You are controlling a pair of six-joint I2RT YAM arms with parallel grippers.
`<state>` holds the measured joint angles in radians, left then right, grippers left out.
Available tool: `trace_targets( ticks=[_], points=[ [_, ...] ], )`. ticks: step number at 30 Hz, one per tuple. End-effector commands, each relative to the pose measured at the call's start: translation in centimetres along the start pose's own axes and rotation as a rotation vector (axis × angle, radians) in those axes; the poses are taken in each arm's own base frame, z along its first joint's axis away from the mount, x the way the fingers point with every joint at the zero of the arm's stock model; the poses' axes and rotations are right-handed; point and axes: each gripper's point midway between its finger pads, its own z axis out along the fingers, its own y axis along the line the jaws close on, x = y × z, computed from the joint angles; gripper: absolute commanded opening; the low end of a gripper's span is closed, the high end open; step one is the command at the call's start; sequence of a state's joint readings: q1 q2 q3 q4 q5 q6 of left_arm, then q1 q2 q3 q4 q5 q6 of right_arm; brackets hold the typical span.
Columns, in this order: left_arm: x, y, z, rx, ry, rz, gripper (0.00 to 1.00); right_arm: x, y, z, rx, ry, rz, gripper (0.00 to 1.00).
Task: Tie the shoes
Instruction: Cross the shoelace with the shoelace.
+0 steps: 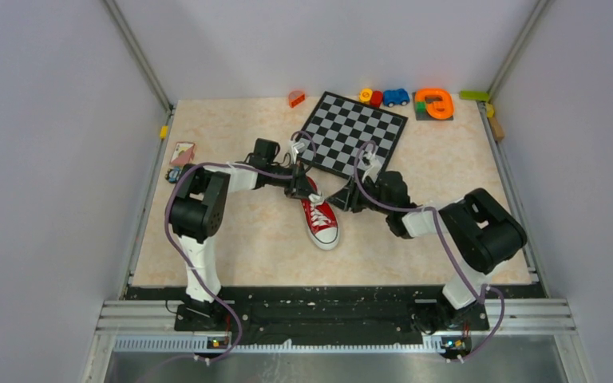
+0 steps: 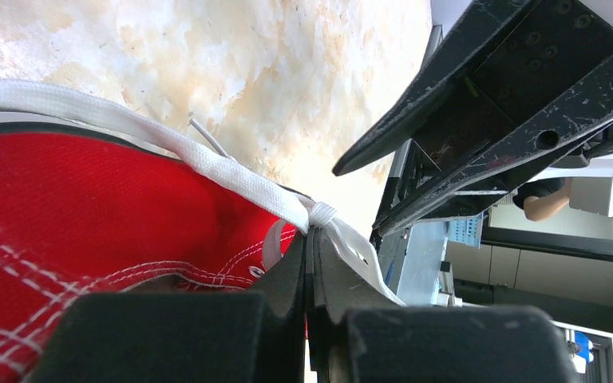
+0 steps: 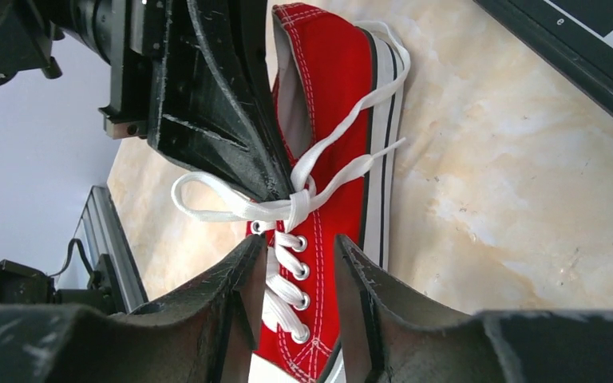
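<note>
While the red shoe (image 1: 320, 217) rests on its sole in the middle of the top view, on the pale table (image 1: 263, 247), its white toe points to the lower right of the frame. Its heel end points up toward the checkered board (image 1: 353, 133).

The left gripper (image 2: 310, 239) reaches in from the left, at the heel end of the shoe. Its two fingers are pressed tight together. They pinch the white lace (image 2: 207, 163) right by a small knot, low in the middle of the left wrist view. From there the lace runs up and left across the red cloth.

In the right wrist view, a lace loop (image 3: 223, 215) sticks out to the left of the knot. Two loose lace ends run to the upper right, over the white side of the shoe.

The right gripper (image 3: 301, 239) is at the bottom of that view. Its fingers stand a little way apart and hold nothing. The laced front of the shoe shows through the gap. In the top view it sits just right of the shoe.

Along the top edge of the table are a blue car (image 1: 396, 96), an orange ring piece (image 1: 434, 104) and a red block (image 1: 296, 98). A small card (image 1: 182, 152) lies at the left edge.
</note>
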<state>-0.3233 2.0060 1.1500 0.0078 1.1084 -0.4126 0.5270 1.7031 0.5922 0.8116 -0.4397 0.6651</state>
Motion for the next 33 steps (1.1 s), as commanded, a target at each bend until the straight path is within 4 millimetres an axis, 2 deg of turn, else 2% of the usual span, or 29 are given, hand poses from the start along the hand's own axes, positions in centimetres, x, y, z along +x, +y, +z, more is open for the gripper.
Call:
trace_targets(
  ticks=[1, 4, 7, 25, 33],
  points=[
    [-0.5, -0.4, -0.1, 0.019, -0.003, 0.045, 0.00, -1.3, 0.7, -0.9, -0.018, -0.047, -0.057, 0.36],
    [-0.4, -0.4, -0.1, 0.016, -0.002, 0.046, 0.00, -0.9, 0.0, -0.5, 0.000, -0.028, -0.058, 0.20],
    [-0.4, -0.4, -0.1, 0.014, -0.002, 0.049, 0.00, -0.6, -0.2, 0.0, -0.003, -0.015, -0.059, 0.14],
    [-0.3, -0.6, -0.3, 0.010, 0.005, 0.042, 0.00, 0.3, 1.4, 3.1, -0.062, 0.019, -0.090, 0.16],
    [-0.2, -0.6, -0.2, 0.013, 0.007, 0.038, 0.00, 0.4, 1.6, 3.4, -0.084, 0.011, -0.085, 0.18]
  ],
)
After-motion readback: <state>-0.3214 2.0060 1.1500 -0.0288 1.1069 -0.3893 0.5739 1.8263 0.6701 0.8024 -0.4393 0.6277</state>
